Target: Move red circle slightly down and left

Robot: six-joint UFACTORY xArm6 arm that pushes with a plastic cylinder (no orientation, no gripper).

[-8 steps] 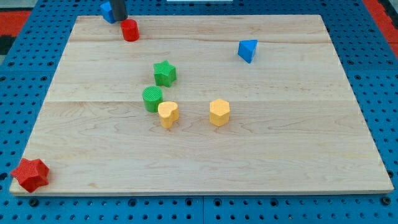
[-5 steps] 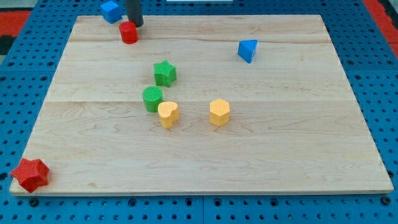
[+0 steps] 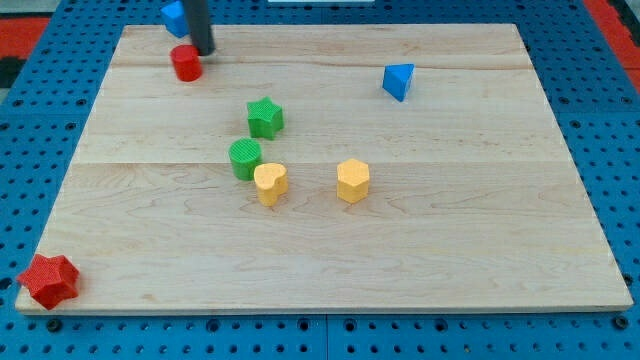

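Single camera view, no second view to share scene. Looks down at slant from view's bottom side of table (image 3: 480, 250), facing toward view's top: near edge wide, far edge narrower. Medium range: whole wooden top fits, blue pegboard (image 3: 620, 150) visible on all sides. Red star (image 3: 48, 279) at near left corner, close to lens. Rod enters from top edge, upper part cut off by frame; my tip (image 3: 203, 51) near far left, beside red circle (image 3: 185, 63). Blue block (image 3: 175, 16) partly cropped at top.
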